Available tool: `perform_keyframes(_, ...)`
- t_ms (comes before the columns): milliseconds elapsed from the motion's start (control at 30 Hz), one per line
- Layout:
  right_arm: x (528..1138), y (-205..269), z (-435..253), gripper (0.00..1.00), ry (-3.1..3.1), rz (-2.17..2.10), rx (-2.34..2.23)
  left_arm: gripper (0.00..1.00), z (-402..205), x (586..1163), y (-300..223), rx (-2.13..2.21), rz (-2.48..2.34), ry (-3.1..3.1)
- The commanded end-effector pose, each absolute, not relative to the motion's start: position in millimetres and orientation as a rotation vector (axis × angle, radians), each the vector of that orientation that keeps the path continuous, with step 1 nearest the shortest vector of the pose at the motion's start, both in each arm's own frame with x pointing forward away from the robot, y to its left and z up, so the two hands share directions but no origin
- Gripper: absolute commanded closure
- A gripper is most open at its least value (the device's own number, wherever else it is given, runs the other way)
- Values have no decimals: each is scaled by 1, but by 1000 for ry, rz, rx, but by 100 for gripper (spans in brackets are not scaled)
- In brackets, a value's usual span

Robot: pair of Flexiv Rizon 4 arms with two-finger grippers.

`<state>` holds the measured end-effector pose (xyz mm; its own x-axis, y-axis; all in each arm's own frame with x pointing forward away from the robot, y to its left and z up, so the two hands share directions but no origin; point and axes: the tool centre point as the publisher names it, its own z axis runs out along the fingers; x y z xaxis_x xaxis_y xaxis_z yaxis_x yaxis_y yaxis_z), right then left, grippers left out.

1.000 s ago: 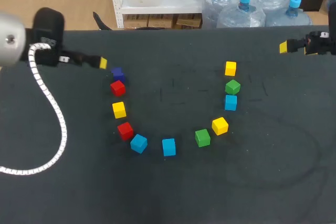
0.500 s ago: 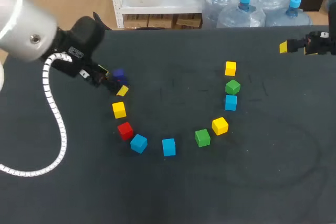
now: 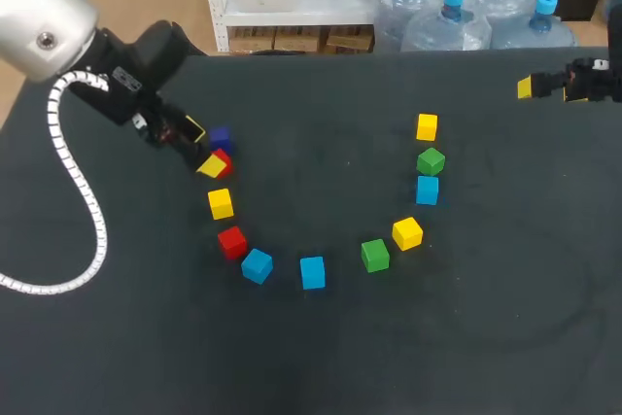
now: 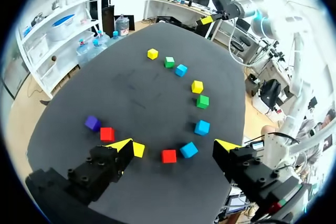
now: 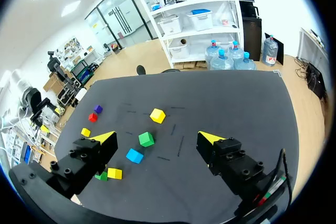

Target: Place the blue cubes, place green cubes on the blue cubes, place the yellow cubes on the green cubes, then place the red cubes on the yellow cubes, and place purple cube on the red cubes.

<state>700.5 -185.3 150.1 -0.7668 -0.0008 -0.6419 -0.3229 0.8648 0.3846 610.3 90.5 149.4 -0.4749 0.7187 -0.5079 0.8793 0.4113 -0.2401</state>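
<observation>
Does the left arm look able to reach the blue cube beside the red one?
Probably yes: the blue cube sits uncovered, the open left end effector is close; only a yellow cube and red cube lie between.

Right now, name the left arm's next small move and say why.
Probably swing the left gripper along the arc to the nearest blue cube. It hangs open and empty beside the purple cube and a red cube, nothing is stacked yet, and blue cubes form the base.
</observation>
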Motion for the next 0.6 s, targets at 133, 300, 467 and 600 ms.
perform_keyframes(133, 700, -185, 150, 0, 2374, 635, -231, 0, 138, 610, 53, 1775, -632, 2320)
perform_keyframes(300, 700, -185, 150, 0, 2374, 635, -231, 0, 117, 595, 14, 2156, -561, 2252)
perform_keyframes(467, 700, -185, 150, 0, 2374, 635, -231, 0, 97, 578, 2, 2395, -574, 2144)
perform_keyframes(600, 700, -185, 150, 0, 2374, 635, -231, 0, 85, 565, 6, 2488, -625, 2105)
